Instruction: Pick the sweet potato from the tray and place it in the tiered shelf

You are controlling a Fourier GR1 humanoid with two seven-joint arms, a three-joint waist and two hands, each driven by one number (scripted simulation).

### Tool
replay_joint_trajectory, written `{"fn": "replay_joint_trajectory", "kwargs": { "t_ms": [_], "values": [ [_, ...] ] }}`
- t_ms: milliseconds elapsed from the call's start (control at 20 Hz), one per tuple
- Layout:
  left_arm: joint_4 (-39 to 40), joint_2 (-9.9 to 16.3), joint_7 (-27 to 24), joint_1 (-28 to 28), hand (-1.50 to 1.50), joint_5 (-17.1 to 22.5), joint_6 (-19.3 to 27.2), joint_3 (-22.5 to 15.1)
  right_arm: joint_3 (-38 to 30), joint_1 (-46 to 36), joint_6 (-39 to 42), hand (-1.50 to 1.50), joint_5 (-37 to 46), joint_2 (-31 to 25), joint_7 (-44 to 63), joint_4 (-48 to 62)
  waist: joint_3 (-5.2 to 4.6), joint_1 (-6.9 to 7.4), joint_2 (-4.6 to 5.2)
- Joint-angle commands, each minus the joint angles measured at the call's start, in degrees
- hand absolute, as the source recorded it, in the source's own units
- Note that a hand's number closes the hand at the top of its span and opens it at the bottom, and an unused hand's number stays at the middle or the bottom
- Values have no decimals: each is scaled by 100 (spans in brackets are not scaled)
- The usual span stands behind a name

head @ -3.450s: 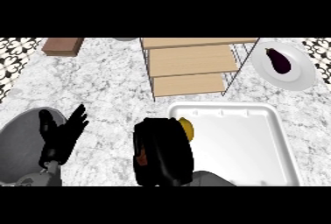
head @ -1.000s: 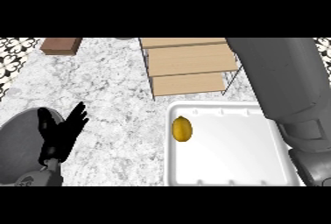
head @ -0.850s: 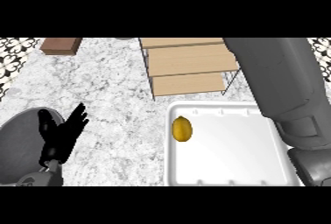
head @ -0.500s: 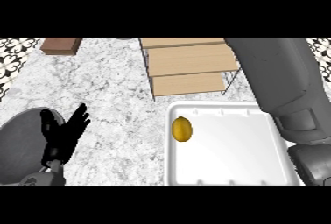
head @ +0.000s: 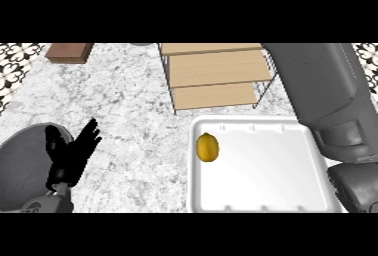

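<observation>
The sweet potato (head: 207, 147), a small yellow-orange oval, lies by the left wall of the white tray (head: 295, 200). Just beyond the tray stands the tiered shelf (head: 214, 75), its wooden boards stepped toward me. My right forearm (head: 325, 95) rises along the right side, over the tray's right edge, and runs out past the top of the view; its hand does not show. At the lower left my left hand (head: 70, 152) rests open with fingers up, well away from the tray.
A brown block (head: 70, 52) lies at the far left of the marble counter (head: 133, 110). Patterned tiles (head: 15, 55) border the counter at both upper corners. The right forearm hides the area right of the shelf.
3.5 s ago my right hand hung over the tray's left edge by the sweet potato; now the arm is raised along the right. Over the last second it only drifted slightly.
</observation>
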Motion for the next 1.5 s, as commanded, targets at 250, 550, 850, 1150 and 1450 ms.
{"fn": "replay_joint_trajectory", "kwargs": {
  "t_ms": [250, 550, 850, 1150, 1450],
  "values": [
    [178, -87, -163, 10, 0, -52, 36, 73, -916, -158, -677, -150, -847, 253, 315, -418, -1, -49, -14],
    [-25, -102, 42, -32, 0, -41, 13, 30, -1594, -195, -833, -150, -1548, -28, 65, -391, 3, -27, -3],
    [199, 91, -68, -33, 0, 44, -189, 248, -1622, -84, -1680, -150, -1240, -356, 266, -704, -3, -81, -10],
    [-164, -155, -53, 286, 0, -134, 85, 61, -2087, 216, -1873, -150, -1290, -1236, 635, -946, 2, -108, -36],
    [-403, 23, 196, 323, 0, 9, -68, 195, -2577, 1323, -1039, -150, -2200, -1715, 609, -1969, 9, -196, -70]
  ]
}}
